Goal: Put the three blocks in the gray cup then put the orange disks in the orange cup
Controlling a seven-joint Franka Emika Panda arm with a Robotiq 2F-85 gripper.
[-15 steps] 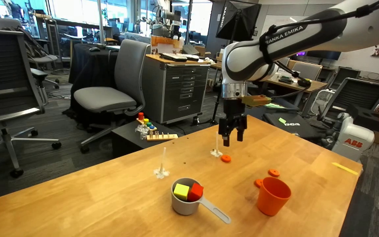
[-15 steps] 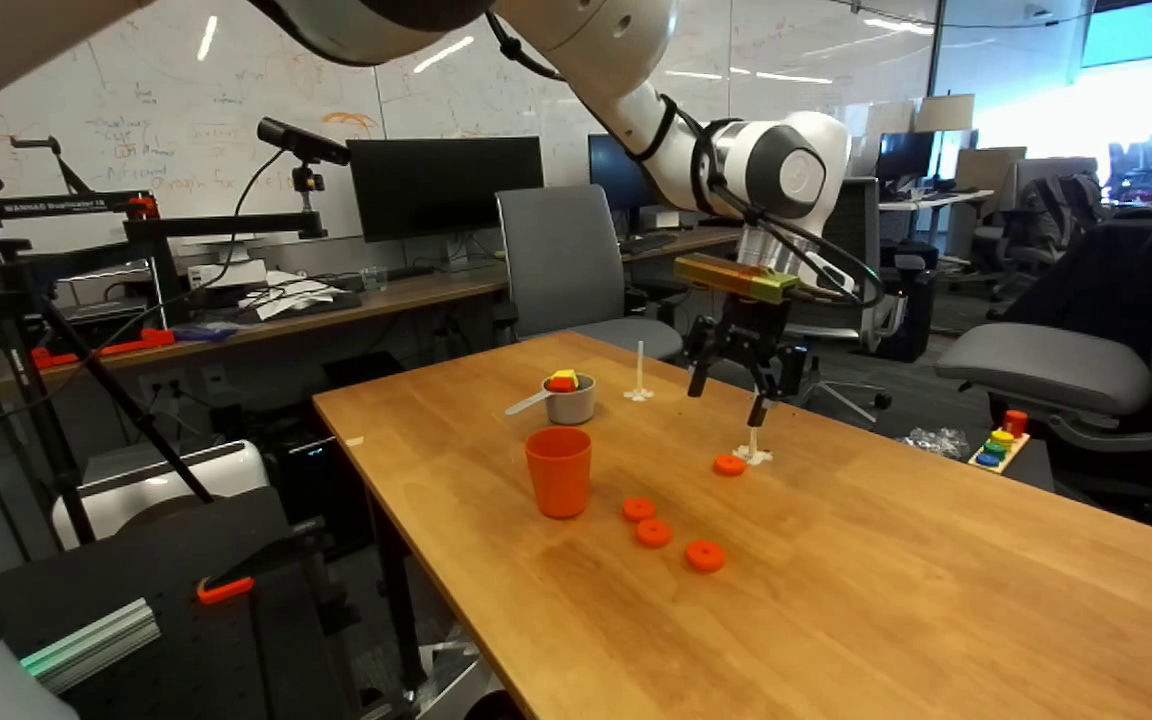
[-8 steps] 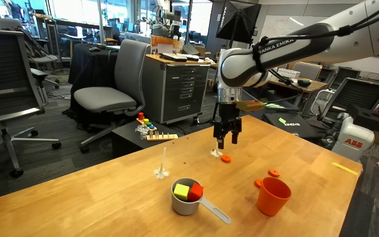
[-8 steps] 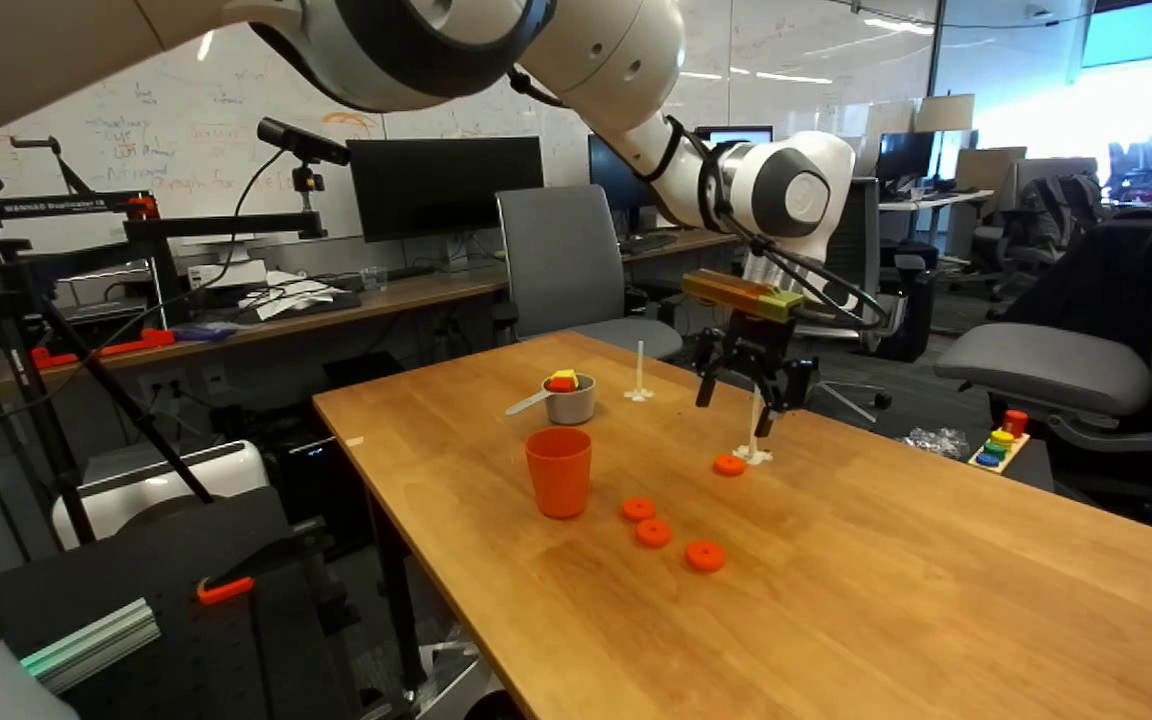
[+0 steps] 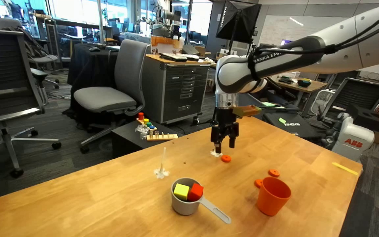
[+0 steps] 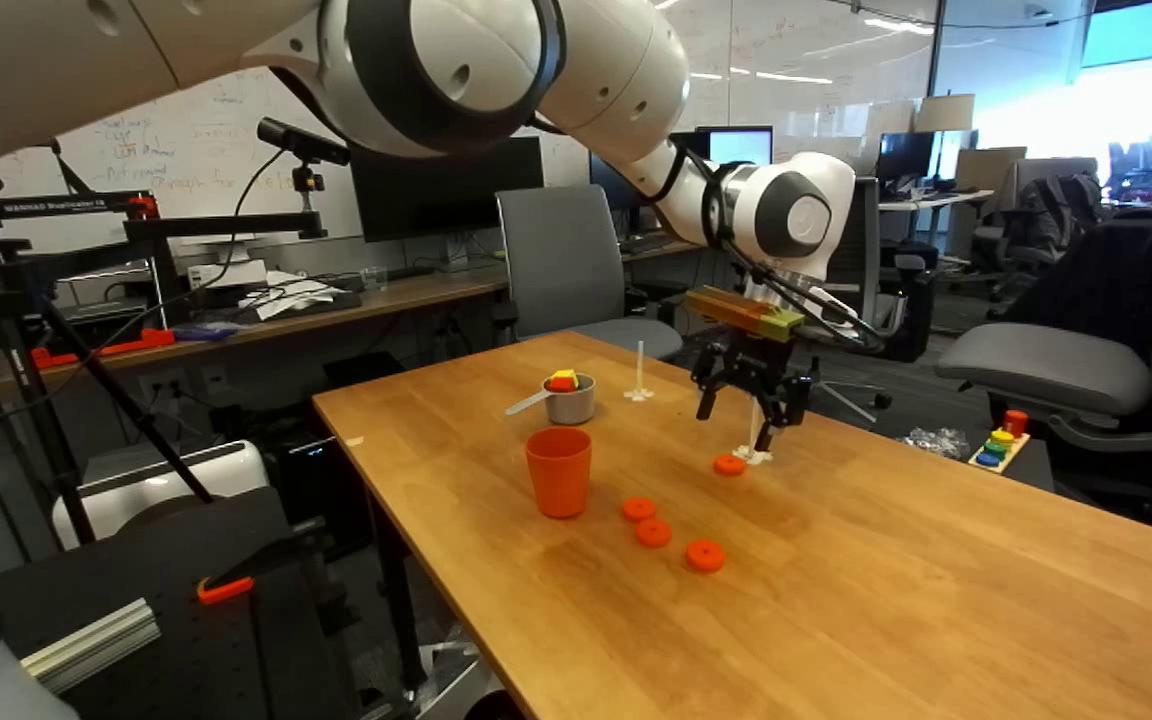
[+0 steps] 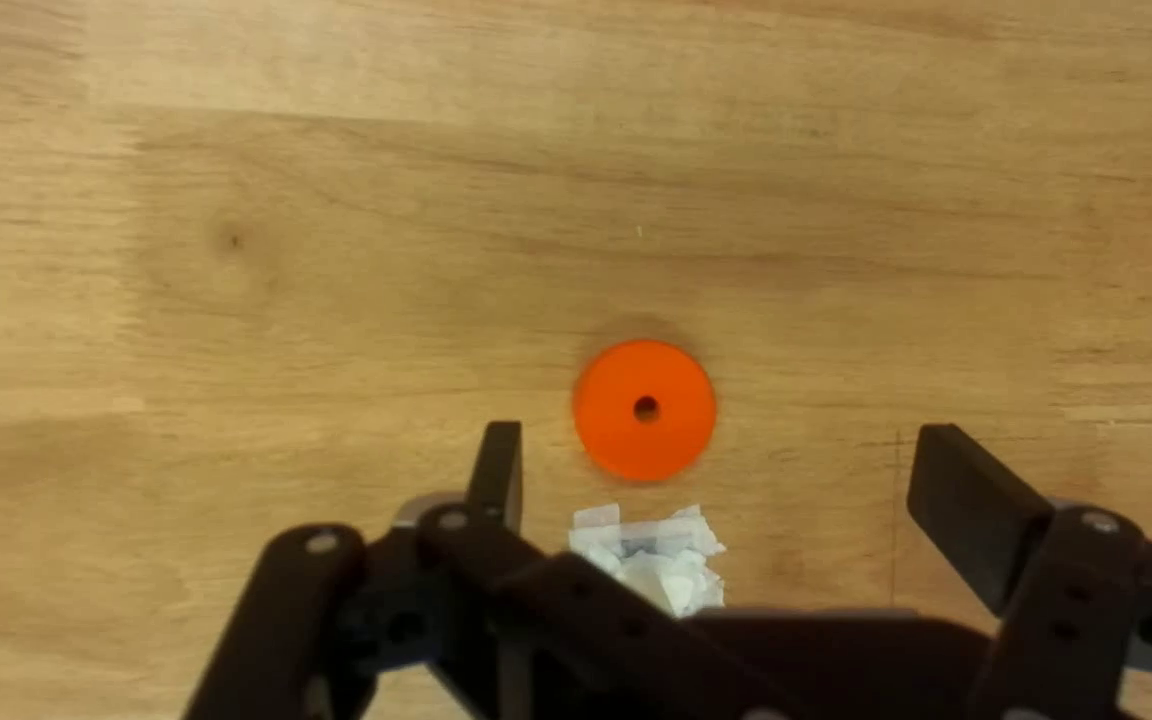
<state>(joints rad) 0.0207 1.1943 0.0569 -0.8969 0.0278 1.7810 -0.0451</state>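
On this table (image 6: 886, 570) I am judging the job to be roughly half done, with my arm (image 5: 301, 61) reaching over for the second part. My claw (image 5: 225, 147) is hanging spread wide above the table, pinching nothing. The orange cup (image 6: 558, 474) is standing upright, and I am making out nothing inside it. The gray cup (image 5: 184, 207) is standing apart from it, holding a yellow block (image 5: 181, 191) and a red block (image 5: 195, 192); a third block is not showing, and I am supposing that it is lying beneath them. What is remaining is looking like the second half alone: three orange disks (image 6: 653, 533) are lying flat near the orange cup, and a lone disk (image 6: 729, 465) is lying just beside a patch of white tape (image 7: 648, 535). In the wrist view that disk is showing slightly ahead of the gap between my fingers (image 7: 976, 510), touching neither, and I am probably lining up on it. Compared with a second ago, my arm and claw are hanging lower in both exterior views, and the claw is drawing nearer the lone disk; its spread is not changing, and the cups, the blocks and the four disks are keeping their places.
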